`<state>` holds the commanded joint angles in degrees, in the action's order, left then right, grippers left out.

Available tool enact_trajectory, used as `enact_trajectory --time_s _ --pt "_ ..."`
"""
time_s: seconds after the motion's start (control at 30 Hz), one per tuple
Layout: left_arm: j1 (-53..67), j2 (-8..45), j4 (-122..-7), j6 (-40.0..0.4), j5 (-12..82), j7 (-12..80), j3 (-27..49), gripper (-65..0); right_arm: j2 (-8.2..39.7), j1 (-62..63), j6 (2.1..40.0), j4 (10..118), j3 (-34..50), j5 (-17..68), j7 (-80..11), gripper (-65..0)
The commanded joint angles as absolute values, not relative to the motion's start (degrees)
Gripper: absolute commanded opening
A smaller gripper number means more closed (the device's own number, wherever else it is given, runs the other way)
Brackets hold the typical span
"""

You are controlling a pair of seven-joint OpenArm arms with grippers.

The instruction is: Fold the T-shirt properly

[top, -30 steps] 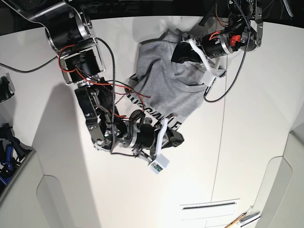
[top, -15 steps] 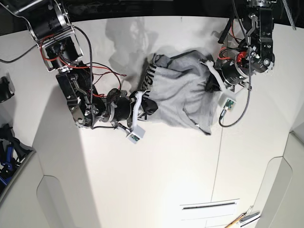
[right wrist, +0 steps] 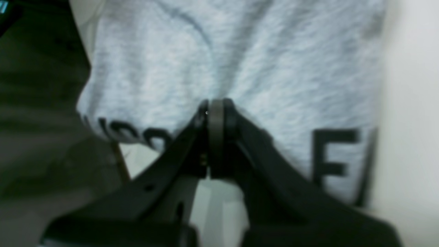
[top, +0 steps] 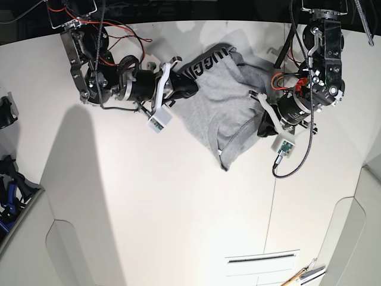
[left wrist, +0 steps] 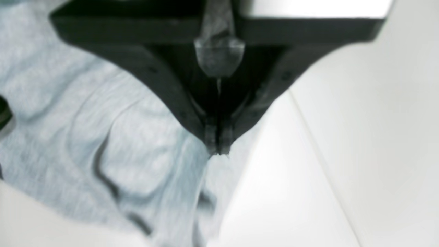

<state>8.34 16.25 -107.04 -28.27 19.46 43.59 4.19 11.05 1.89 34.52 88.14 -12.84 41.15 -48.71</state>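
I have the left fingers [left wrist: 216, 144] pinched together on the T-shirt [top: 223, 113], grey cloth bunching just beyond their tips. Across it, my right fingers [right wrist: 214, 111] clamp the lettered edge. The shirt hangs crumpled between them over the table [top: 178, 208]; I judge no fold made yet, all spreading ahead.
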Motion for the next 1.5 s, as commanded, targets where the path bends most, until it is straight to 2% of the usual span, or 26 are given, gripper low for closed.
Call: enact_trajectory --time_s 0.23,0.4,0.53,0.67,0.83,1.0,1.3,1.5 --pt "16.10 20.01 -116.51 -28.27 22.94 44.66 8.71 -65.0 10.46 4.86 34.52 90.26 -4.56 40.32 -48.40 -65.0" --pt "21.26 20.01 -116.51 -28.01 22.90 46.54 8.71 -65.0 10.44 6.59 34.52 90.17 -3.77 35.88 -46.78 -65.0" --pt "24.58 20.01 -115.04 -24.12 21.85 46.54 8.71 -65.0 10.24 6.61 34.54 88.05 -4.64 34.20 -44.51 -65.0" --pt "24.62 19.86 -109.51 -23.77 21.78 44.12 8.64 -65.0 9.04 6.61 34.54 84.16 -5.69 32.77 -42.46 -65.0" --pt "20.25 16.88 -101.75 -23.79 22.06 42.06 8.58 -65.0 8.51 5.80 34.54 81.34 -6.92 34.28 -43.92 -65.0" --pt "14.92 14.79 -100.73 -23.81 22.06 42.04 8.58 -65.0 8.49 3.86 34.57 81.62 -7.70 40.97 -47.88 -65.0" --pt "7.60 11.16 -96.38 -26.15 22.06 42.48 8.47 -65.0 8.40 -3.38 34.92 81.67 -7.66 41.58 -48.05 -65.0" --pt "7.68 13.26 -97.84 -26.15 22.52 43.33 8.69 -65.0 8.43 -3.51 34.89 85.60 -5.54 41.56 -49.91 -65.0"
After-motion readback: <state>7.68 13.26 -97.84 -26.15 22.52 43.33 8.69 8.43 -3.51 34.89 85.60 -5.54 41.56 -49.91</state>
